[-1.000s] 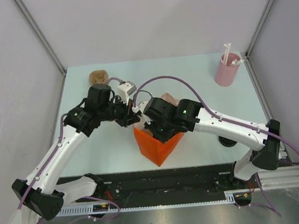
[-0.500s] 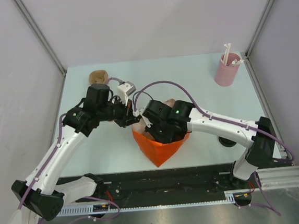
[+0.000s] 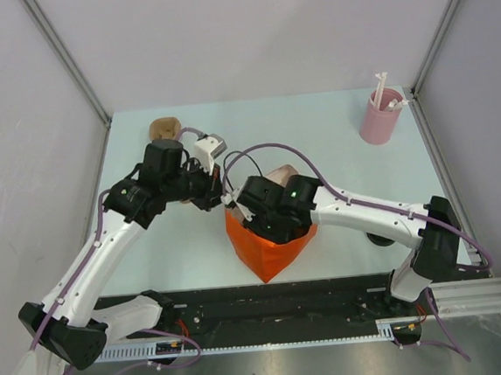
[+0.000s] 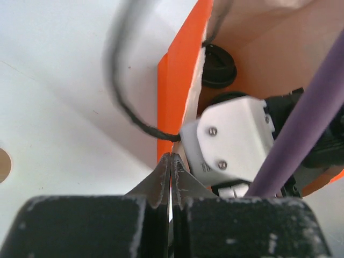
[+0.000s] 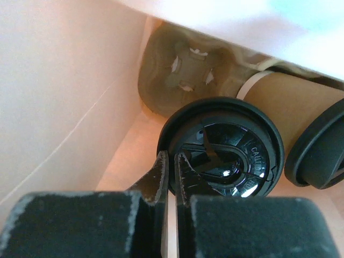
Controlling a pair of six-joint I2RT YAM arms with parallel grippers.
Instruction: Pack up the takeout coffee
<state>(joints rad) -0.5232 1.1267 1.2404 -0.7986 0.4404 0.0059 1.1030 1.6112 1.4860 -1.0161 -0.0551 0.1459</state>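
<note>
Packing looks almost done. Both coffee cups (image 5: pixel 290 102) are inside the orange bag (image 4: pixel 180 80). The left gripper (image 4: pixel 171 164) pinches the bag's edge. The right gripper (image 5: pixel 171 161), deep in the bag, is squeezed shut at one black lid (image 5: pixel 220 145), maybe gripping its rim. Next, it should let go and lift straight out of the bag.

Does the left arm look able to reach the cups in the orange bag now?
Probably not: the left gripper is shut on the orange bag at its rim, and the right arm fills the mouth over the cups.
</note>
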